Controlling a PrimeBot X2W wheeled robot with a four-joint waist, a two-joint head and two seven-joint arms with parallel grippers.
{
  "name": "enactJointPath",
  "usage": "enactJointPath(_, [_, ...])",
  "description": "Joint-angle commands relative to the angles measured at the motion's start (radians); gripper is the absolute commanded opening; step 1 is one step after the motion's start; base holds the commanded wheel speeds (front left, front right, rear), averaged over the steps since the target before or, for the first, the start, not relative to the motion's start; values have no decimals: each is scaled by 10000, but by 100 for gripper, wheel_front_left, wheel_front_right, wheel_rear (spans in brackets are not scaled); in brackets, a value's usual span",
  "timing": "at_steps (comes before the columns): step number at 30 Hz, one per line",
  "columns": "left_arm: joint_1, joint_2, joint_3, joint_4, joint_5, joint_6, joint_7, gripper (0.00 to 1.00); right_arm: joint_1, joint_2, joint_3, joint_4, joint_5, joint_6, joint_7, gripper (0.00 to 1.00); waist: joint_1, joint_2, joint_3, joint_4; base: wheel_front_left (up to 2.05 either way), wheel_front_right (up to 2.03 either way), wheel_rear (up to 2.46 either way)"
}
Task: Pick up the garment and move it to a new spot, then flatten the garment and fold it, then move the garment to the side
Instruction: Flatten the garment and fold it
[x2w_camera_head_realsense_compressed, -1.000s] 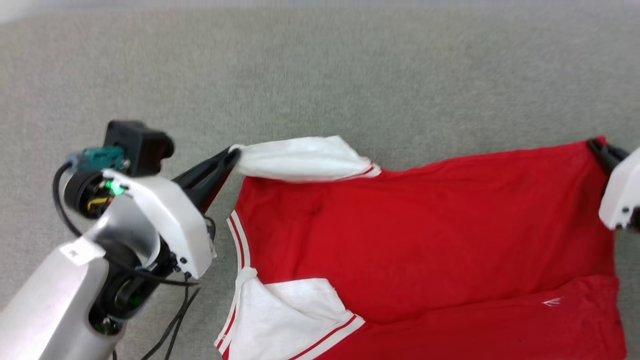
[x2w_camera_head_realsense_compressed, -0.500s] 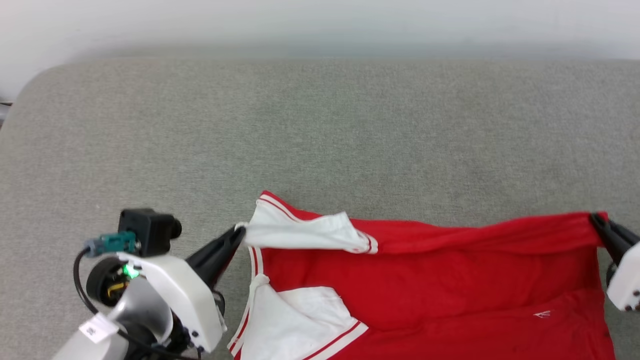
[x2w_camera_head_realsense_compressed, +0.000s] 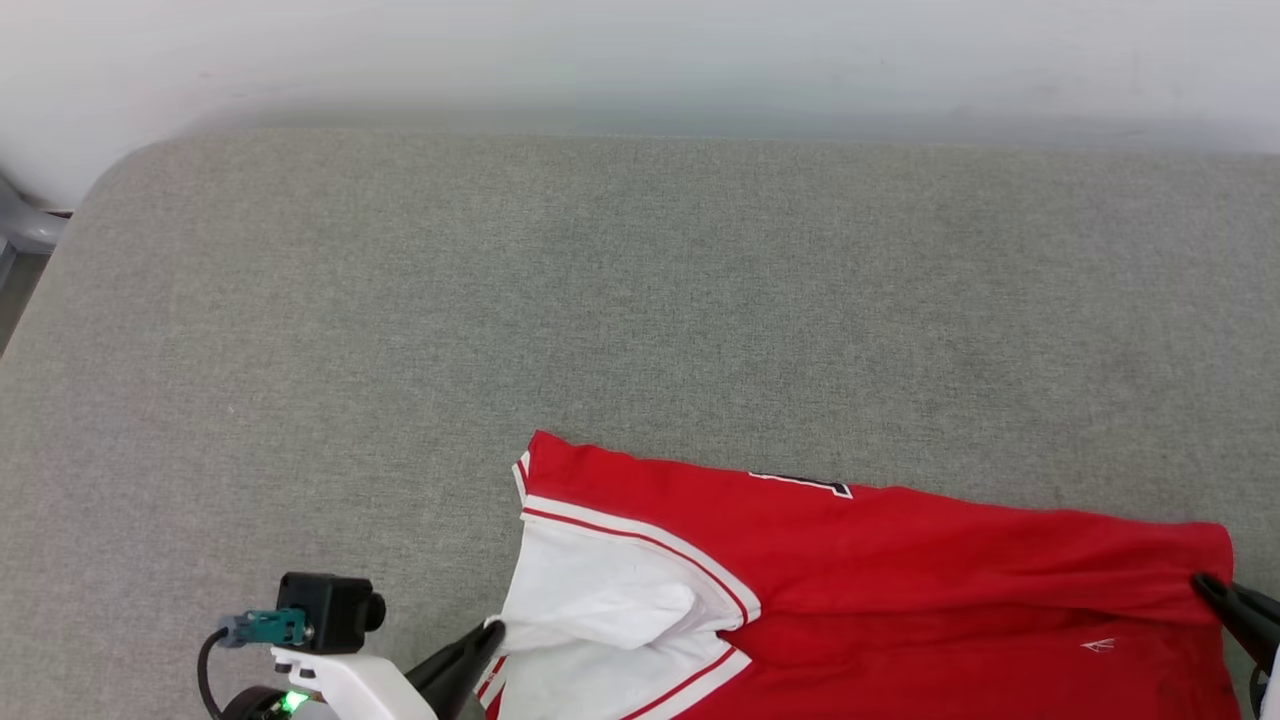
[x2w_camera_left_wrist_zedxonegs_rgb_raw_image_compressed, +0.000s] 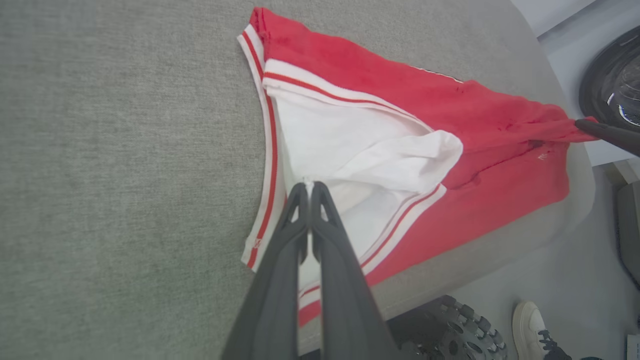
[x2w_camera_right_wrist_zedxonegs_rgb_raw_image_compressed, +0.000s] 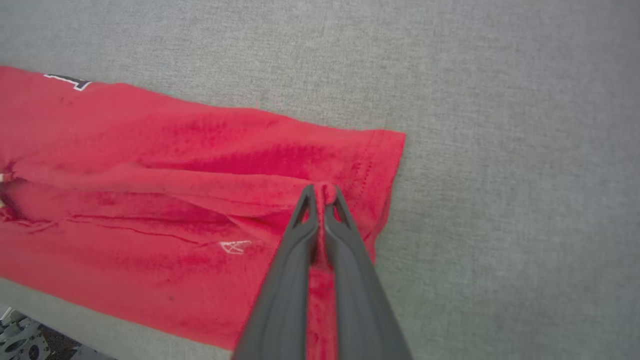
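The garment (x2w_camera_head_realsense_compressed: 900, 570), a red jersey with white sleeves and striped trim, lies folded lengthwise near the front edge of the grey table (x2w_camera_head_realsense_compressed: 600, 300). My left gripper (x2w_camera_head_realsense_compressed: 490, 630) is shut on a white sleeve (x2w_camera_left_wrist_zedxonegs_rgb_raw_image_compressed: 380, 160) at the lower left of the head view; in the left wrist view the gripper (x2w_camera_left_wrist_zedxonegs_rgb_raw_image_compressed: 307, 186) pinches the sleeve's edge. At the far right, my right gripper (x2w_camera_head_realsense_compressed: 1200, 582) is shut on the red hem, and the right wrist view shows this gripper (x2w_camera_right_wrist_zedxonegs_rgb_raw_image_compressed: 321, 190) pinching that bunched red fabric (x2w_camera_right_wrist_zedxonegs_rgb_raw_image_compressed: 200, 165). A bit of black-and-white lettering (x2w_camera_head_realsense_compressed: 800, 483) peeks out at the fold.
The grey padded surface stretches wide behind and left of the jersey, up to a pale wall (x2w_camera_head_realsense_compressed: 640, 60). In the left wrist view the table's front edge (x2w_camera_left_wrist_zedxonegs_rgb_raw_image_compressed: 475, 260) drops to the floor, where a dark wheeled base (x2w_camera_left_wrist_zedxonegs_rgb_raw_image_compressed: 440, 330) and a person's white shoe (x2w_camera_left_wrist_zedxonegs_rgb_raw_image_compressed: 530, 320) show.
The head camera has tilted up, showing more table and the wall. Both grippers drew the held edge toward me, folding the upper layer over; the red front with lettering now lies exposed.
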Motion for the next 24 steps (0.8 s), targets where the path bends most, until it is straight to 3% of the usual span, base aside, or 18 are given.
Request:
enactJointPath(1, [82,-32,-22,122,-52,-49,-42,0,147,-124,40,-53,133,-8,-39,0,1,-1,18,16,0,0,0])
enactJointPath(11, [-208,-350,-682,1448,244,-444,-29,0,382,-999,996,363,10,-9,-585,0,1,-1,104,67,0,0,0])
enactJointPath(12, [-222,-399,-779,1599,290,-523,-23,17,392,-1039,1121,421,62,-9,-608,1,1,-1,100,58,0,0,0])
enactJointPath(13, [-221,-448,-868,1724,311,-580,-18,50,383,-1101,1200,482,62,-9,-674,73,1,-1,90,44,0,0,0])
enactJointPath(14, [-233,-488,-912,1851,332,-621,-52,100,369,-1123,1254,582,77,-10,-687,100,1,-1,78,27,0,0,0])
enactJointPath(24, [-379,-612,-545,2068,556,-605,-1052,100,112,-995,1281,587,792,-9,-803,100,1,-1,-583,-196,0,0,0])
